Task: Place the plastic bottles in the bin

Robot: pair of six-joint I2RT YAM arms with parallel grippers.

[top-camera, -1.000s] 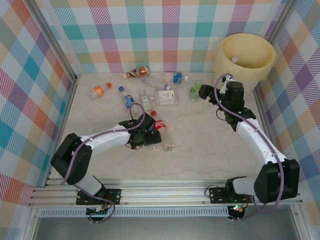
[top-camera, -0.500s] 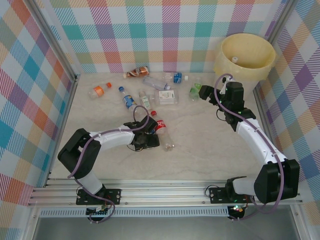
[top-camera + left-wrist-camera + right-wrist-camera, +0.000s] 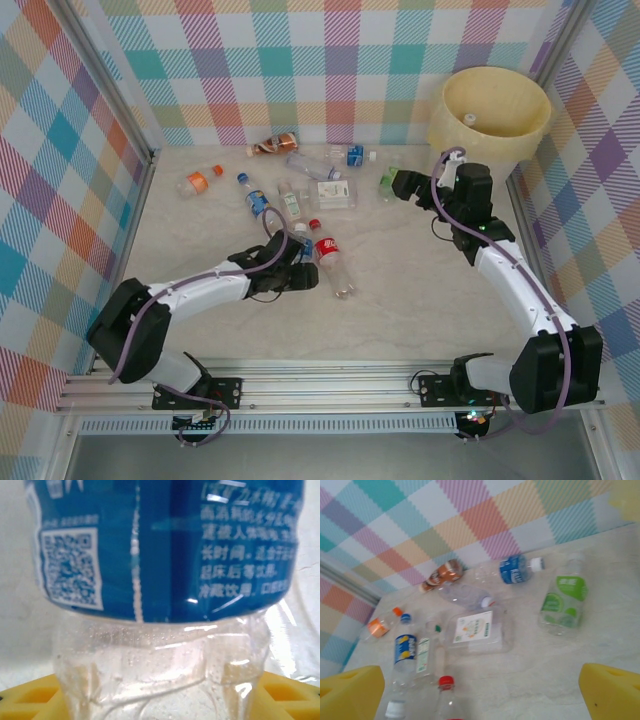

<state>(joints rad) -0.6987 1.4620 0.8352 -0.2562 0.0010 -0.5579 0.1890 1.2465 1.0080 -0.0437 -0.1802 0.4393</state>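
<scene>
A blue-labelled plastic bottle (image 3: 165, 545) stands between the yellow fingers (image 3: 285, 692) of my left gripper (image 3: 160, 695), which press on its clear lower part. From above, that gripper (image 3: 296, 268) is at mid-table beside a red-labelled bottle (image 3: 331, 257). My right gripper (image 3: 402, 186) hangs open just right of a green-labelled bottle (image 3: 387, 181), which lies ahead of it (image 3: 562, 602). More bottles lie near the back wall: brown (image 3: 275, 145), orange (image 3: 200, 180), blue-and-yellow (image 3: 255, 196), blue (image 3: 351, 155). The cream bin (image 3: 445, 105) stands at the back right.
A flat clear container with a white label (image 3: 335, 194) lies among the bottles, with a small green-capped bottle (image 3: 290, 203) beside it. Checked walls close the table at the back and both sides. A metal rail (image 3: 330, 385) runs along the near edge.
The left gripper's jaws have closed around the blue-labelled bottle. The red-labelled bottle has shifted a little to the right. The right gripper has edged left toward the green-labelled bottle.
</scene>
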